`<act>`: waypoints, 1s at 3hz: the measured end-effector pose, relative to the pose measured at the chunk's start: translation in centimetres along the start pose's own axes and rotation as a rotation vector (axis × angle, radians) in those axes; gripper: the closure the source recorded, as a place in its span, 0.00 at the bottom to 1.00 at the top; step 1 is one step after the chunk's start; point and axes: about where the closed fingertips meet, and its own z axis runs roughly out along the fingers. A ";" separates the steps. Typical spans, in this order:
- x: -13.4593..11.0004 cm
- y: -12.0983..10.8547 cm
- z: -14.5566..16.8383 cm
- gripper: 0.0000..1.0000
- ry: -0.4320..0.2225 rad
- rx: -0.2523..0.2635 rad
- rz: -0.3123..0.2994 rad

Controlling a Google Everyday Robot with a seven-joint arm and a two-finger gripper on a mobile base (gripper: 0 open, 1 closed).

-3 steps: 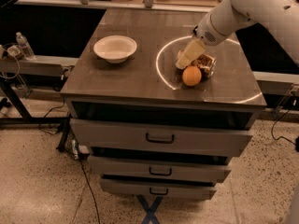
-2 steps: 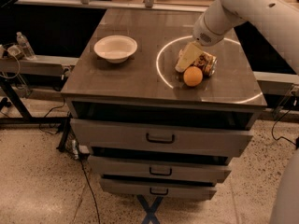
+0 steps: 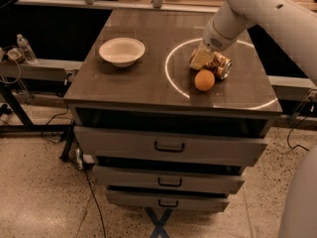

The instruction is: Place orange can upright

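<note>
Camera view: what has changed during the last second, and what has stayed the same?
The gripper has shifted only slightly left and down, at the orange can; the arm above it has swung steeper. Nothing was visibly lifted or released. The can still lies on its side beside the orange fruit; the white bowl has not moved.

No legible text, brand or number anywhere. Orange can (image 3: pixel 221 66), on its side right of the middle of the worktop (image 3: pixel 143 86): label only orange-gold and brown patches, too blurred to read. Tool (image 3: pixel 200 58) at the can's left end, just beyond the orange fruit (image 3: pixel 204 80), bearing no readable mark. Bottle (image 3: pixel 24 48) off the worktop at the far left: label too small to read. White ring on the worktop (image 3: pixel 171 78): a plain line, without letters or figures.
</note>
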 end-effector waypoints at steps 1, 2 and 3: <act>0.2 0.2 0.3 0.69 0.011 -0.006 -0.001; 0.3 0.3 0.5 0.93 0.016 -0.012 -0.001; -0.3 -1.0 -0.5 1.00 -0.036 0.015 0.023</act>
